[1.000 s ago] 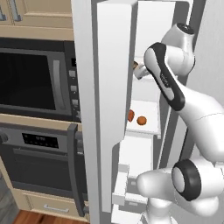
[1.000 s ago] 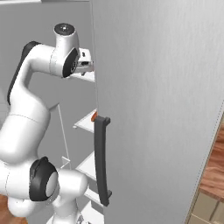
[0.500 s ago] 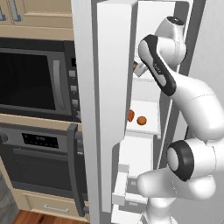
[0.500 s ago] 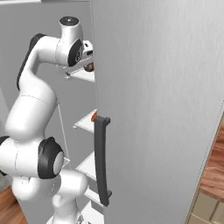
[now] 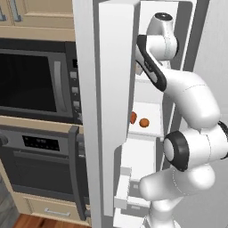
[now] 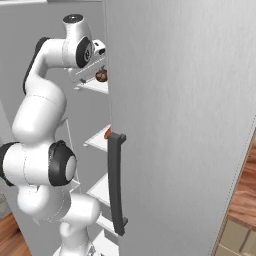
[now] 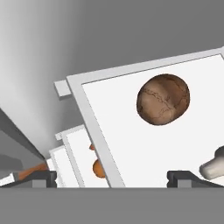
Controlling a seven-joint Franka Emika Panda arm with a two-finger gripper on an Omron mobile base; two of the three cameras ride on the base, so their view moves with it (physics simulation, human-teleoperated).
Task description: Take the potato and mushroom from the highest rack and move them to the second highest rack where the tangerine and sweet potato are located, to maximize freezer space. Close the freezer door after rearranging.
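While my tool (image 7: pixel 111 177) hangs with its tips spread apart and holding nothing, I see the tangerine (image 7: pixel 99 168) on the lower rack at left, the brown potato (image 7: pixel 163 99) on the top rack (image 7: pixel 131 131), and the mushroom (image 7: pixel 213 168) far right, beside one tip.

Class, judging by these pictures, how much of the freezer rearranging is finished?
Done: nothing moved. The potato and mushroom lie on the top rack. In hand: the open hand hovers there, empty. Left: move both down beside the tangerine, then shut the freezer door.
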